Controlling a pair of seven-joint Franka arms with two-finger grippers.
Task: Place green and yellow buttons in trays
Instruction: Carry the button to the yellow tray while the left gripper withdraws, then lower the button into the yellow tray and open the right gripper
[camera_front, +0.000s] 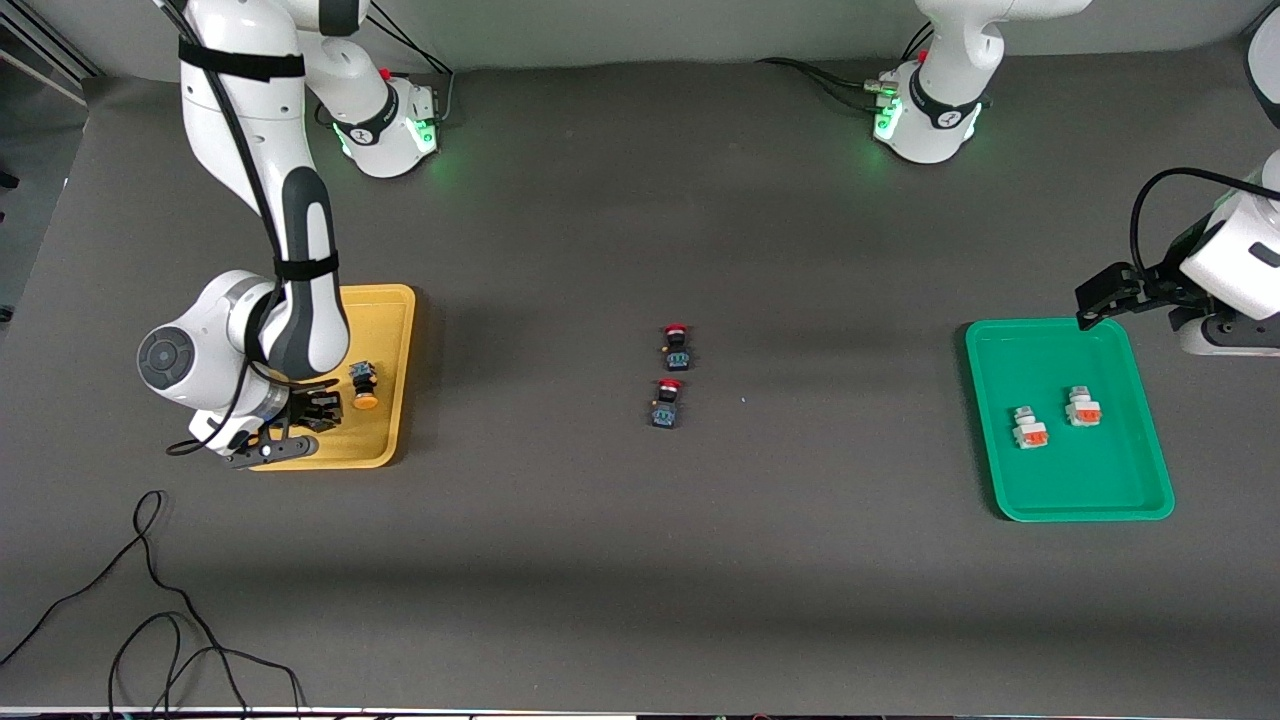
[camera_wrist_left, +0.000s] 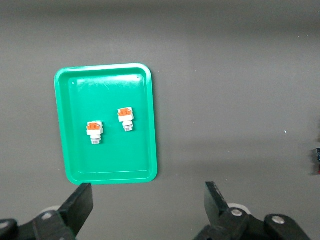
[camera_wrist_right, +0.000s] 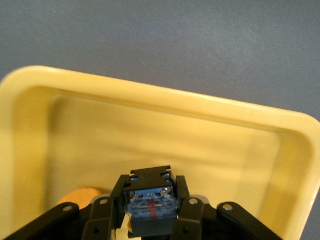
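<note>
The right tool (camera_front: 300, 420) is low inside the yellow tray (camera_front: 395, 330), its fingers clamped on a black-bodied yellow button (camera_wrist_right: 150, 205). That button sits directly between the fingers just above the tray floor, so the coming move turns on a straight release downward. Just beside the tool, 1 more yellow-capped button (camera_front: 362, 385) already lies in this tray, its long axis running along the tray's length. Mid-tabletop, 2 red-capped buttons (camera_front: 672, 375) lie well apart from both trays. Toward the left arm's end, the green tray (camera_front: 1130, 500) holds 2 white-grey buttons (camera_front: 1055, 420) side by side. The left tool (camera_front: 1100, 300) waits above that tray's rim, fingers apart and empty.
</note>
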